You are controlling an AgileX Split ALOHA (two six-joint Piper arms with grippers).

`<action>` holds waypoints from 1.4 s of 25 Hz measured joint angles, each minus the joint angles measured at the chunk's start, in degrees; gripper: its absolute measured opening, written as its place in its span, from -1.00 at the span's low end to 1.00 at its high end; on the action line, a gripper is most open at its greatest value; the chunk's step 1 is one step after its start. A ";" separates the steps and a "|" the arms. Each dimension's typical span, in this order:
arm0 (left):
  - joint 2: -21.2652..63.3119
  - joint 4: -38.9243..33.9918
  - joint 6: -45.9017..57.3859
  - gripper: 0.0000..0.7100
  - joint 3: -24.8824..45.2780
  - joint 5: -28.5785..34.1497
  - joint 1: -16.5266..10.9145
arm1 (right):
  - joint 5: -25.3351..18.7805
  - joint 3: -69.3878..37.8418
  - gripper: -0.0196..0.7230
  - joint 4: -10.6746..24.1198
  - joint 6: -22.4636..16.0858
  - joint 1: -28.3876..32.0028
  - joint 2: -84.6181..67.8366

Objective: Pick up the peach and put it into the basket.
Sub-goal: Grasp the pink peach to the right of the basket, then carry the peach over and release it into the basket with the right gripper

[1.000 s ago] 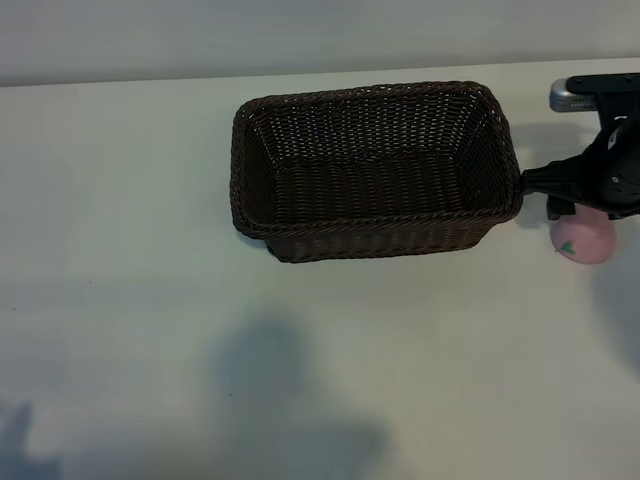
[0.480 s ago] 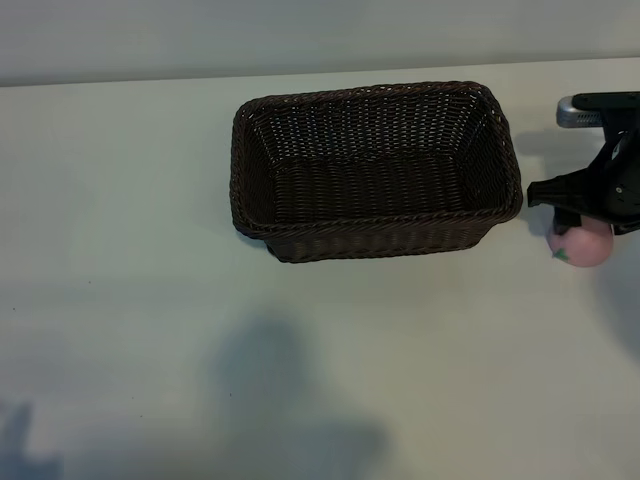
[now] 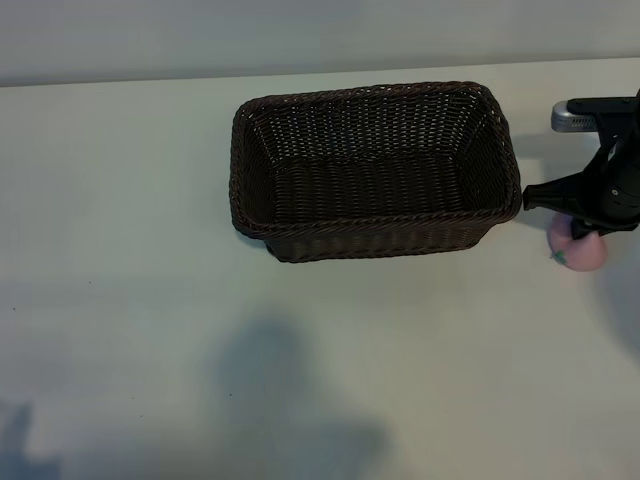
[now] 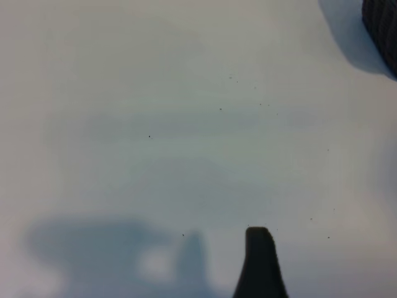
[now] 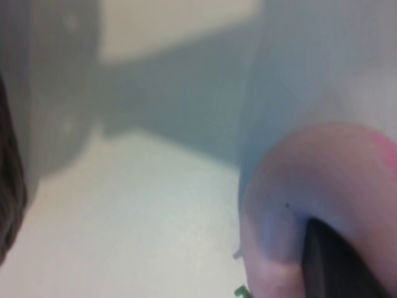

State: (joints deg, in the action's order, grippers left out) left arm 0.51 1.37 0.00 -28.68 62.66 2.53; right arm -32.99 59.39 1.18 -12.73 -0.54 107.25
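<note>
Peach-and-basket scene, taken with the basket as the landmark throughout. That big dark-brown wicker basket sits upright on the white table, its hollow holding nothing and its braided rim unbroken all round. One dark corner of it also shows at the edge of the left wrist view, well apart from the left gripper.

Next in size, the right arm reaches in beside the basket's right-hand end, pointing steeply down. The right gripper is just off that end of the basket, low over the table, and its jaws are pinching the peach: in the right wrist view one dark finger presses into the pink skin and dents it.

Of the left gripper only one dark fingertip shows, hovering over bare table far from the basket's near wall; the exterior view does not catch it at all. Its jaws are shut, with nothing between them.

Smallest, the peach lies outside the basket, just past its right-hand end, still down at the table surface and half hidden under the right gripper. A tiny green leaf mark shows on the side of the fruit that faces the basket. The right wrist view shows the peach close up, pale pink.
</note>
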 joint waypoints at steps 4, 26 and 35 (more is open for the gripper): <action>0.00 0.00 0.00 0.50 0.00 0.00 0.00 | -0.27 0.00 -0.82 0.00 0.00 0.00 -0.19; 0.00 0.00 0.00 0.50 0.00 0.00 0.00 | -14.78 11.03 -0.83 -1.78 4.13 -1.16 -16.14; 0.00 0.00 0.00 0.50 0.00 0.00 0.00 | -17.21 18.36 -0.83 -3.97 4.53 -12.19 -16.14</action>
State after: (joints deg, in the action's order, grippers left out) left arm 0.51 1.37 0.00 -28.68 62.66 2.53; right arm -50.21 77.75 -2.79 -8.20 -12.73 91.11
